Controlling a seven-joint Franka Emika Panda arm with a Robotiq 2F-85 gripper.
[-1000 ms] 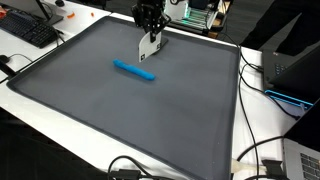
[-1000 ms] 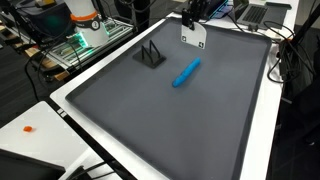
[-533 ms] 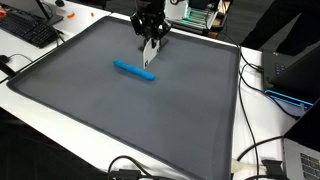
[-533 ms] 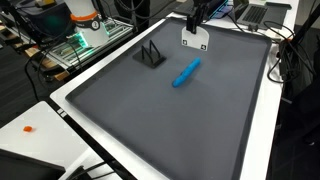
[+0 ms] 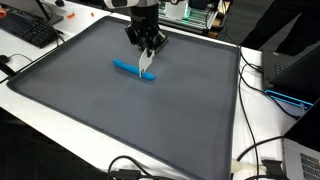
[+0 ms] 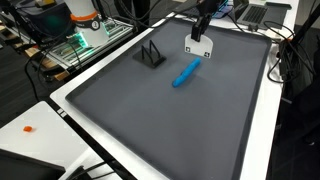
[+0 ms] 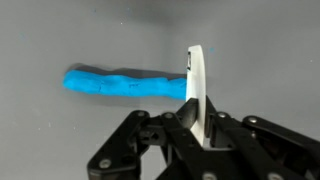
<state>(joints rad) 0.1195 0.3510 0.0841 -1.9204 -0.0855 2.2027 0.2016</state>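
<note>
Currently, a thin white card (image 7: 194, 90) is pinched between the fingers of the gripper (image 5: 147, 46), which are closed tight on its upper part, so that the card hangs downward from them. In the wrist view it is seen edge-on and upright, with its edge set at one end of the blue roll (image 7: 125, 83). The roll lies flat on the grey mat (image 5: 100, 115), towards the far side, and in both exterior views the card is placed just beside that end; whether contact is made cannot be told. A small black stand (image 6: 151, 55) is left well apart on the mat.

The step in hand is judged to be the bringing of the card to the roll. For the next move, a steady grip is called for, with the card kept upright and its lower edge lined up squarely with the roll before any lowering is done.
</note>
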